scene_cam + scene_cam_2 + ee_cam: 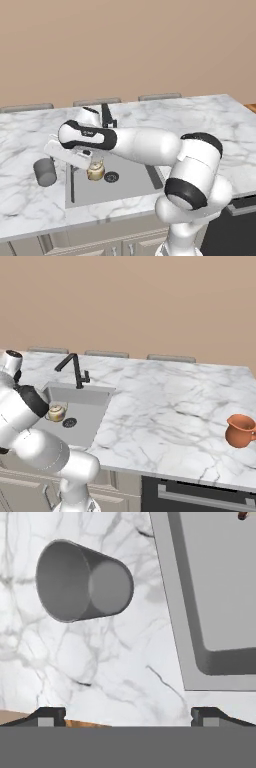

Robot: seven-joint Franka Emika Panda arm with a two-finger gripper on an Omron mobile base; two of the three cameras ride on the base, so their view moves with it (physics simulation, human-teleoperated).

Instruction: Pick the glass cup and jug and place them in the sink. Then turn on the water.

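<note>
Nearest the camera base, the white arm reaches left across the counter, and the gripper (128, 716) hangs with its jaws spread wide and nothing between them, just over the marble beside the sink (135, 185). Below it in the hand view stands the glass cup (82, 581), upright on the marble countertop (165, 406), just off the basin's left rim; in the left base view the glass cup (45, 171) sits near the sink's outer edge.

Judging by this, the task has barely begun: neither vessel is in the basin, and no stream falls from the black tap (75, 368). The cup looks to be the first pick, the jug second, the tap last.

A small golden teapot-like vessel (95, 170) already lies inside the sink close to the round drain (111, 176), and could crowd the spot where the cup should land. Farther off, the jug (240, 430) stands well apart, at the counter's far right edge.
</note>
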